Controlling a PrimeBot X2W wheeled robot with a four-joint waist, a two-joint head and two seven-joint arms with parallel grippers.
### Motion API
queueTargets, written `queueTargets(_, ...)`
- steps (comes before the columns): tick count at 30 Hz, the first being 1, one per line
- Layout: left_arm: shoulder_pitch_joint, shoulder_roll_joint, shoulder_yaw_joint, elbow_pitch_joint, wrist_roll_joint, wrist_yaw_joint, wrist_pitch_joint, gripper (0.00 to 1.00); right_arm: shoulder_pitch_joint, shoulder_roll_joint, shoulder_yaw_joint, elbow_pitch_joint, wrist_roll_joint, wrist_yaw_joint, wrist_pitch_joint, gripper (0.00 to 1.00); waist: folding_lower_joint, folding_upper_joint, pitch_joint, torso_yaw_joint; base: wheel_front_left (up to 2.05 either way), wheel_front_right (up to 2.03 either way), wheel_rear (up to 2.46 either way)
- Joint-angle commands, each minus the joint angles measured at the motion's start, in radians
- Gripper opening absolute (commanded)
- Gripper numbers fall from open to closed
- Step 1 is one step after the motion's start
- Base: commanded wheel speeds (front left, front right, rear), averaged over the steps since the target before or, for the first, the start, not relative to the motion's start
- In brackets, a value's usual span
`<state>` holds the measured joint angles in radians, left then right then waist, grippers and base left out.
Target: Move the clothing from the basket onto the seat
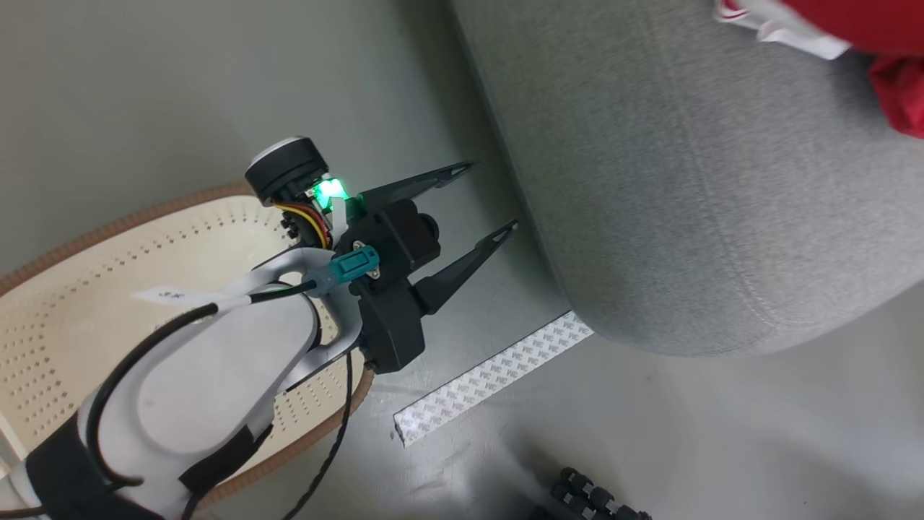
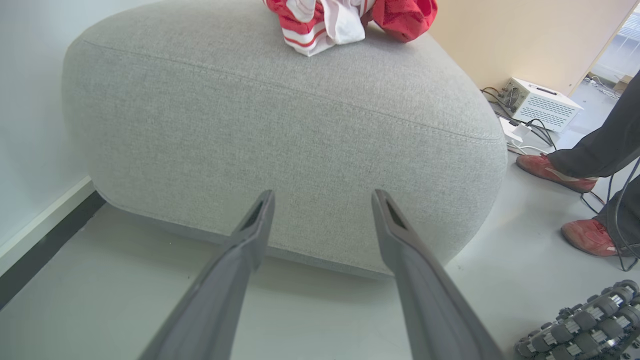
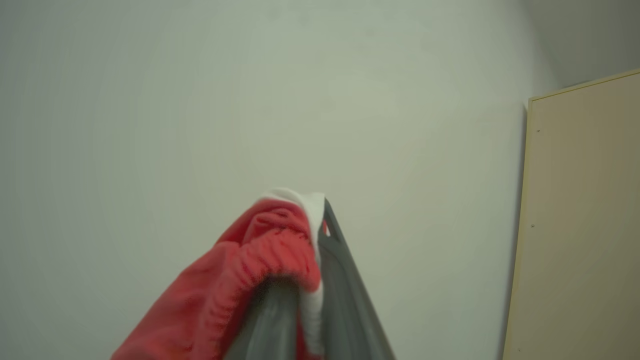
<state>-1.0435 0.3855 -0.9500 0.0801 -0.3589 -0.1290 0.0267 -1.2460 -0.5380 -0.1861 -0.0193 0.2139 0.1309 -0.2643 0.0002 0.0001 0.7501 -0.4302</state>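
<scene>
My left gripper (image 1: 492,195) hangs open and empty above the floor, between the basket (image 1: 86,238) and the seat (image 1: 693,180). The cream basket with its brown rim lies under my left forearm, and its visible inside holds no garment. In the left wrist view the open left gripper (image 2: 324,196) points at the grey seat's (image 2: 280,125) side. Red clothing with white stripes (image 2: 340,20) lies on top of the seat, and also appears as red clothing (image 1: 895,65) at the head view's corner. My right gripper (image 3: 320,215) is shut on a red piece of clothing (image 3: 250,270), held up before a pale wall.
A strip of patterned white tape (image 1: 491,375) lies on the grey floor by the seat's corner. A person's feet in red shoes (image 2: 555,172) stand right of the seat, near a white box (image 2: 540,102) with cables. Black rollers (image 2: 585,325) sit low right. A beige panel (image 3: 585,225) meets the wall.
</scene>
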Motion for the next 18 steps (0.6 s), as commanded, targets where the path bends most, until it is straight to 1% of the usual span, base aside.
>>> queueTargets(1,0.014,0.009,-0.003,-0.005,0.004,0.001,-0.002,1.0,-0.019,-0.017,-0.006,0.003,-0.002,0.0,-0.001,0.0,-0.0002,-0.0001,0.028,0.023,0.0,0.0,0.0)
queueTargets(7,0.013,0.033,-0.006,-0.024,-0.001,0.004,0.016,1.0,-0.116,-0.115,-0.039,0.072,-0.014,0.0,-0.001,0.0,-0.0002,-0.0001,0.042,0.016,0.0,0.0,0.0)
queueTargets(11,0.008,0.046,-0.004,-0.038,-0.005,0.007,0.032,1.0,-0.134,-0.146,-0.027,0.108,-0.015,0.0,-0.001,0.0,-0.0002,-0.0001,0.052,0.005,0.0,0.0,0.0)
queueTargets(13,0.006,0.049,-0.004,-0.043,-0.007,0.009,0.038,1.0,-0.102,-0.142,-0.011,0.135,-0.017,0.0,-0.001,0.0,-0.0002,-0.0001,0.059,-0.001,0.0,0.0,0.0)
queueTargets(18,0.003,0.056,-0.011,-0.058,-0.007,0.012,0.054,1.0,-0.007,-0.09,-0.014,0.24,-0.03,0.0,-0.001,0.0,-0.0002,-0.0001,0.073,-0.008,0.0,0.0,0.0)
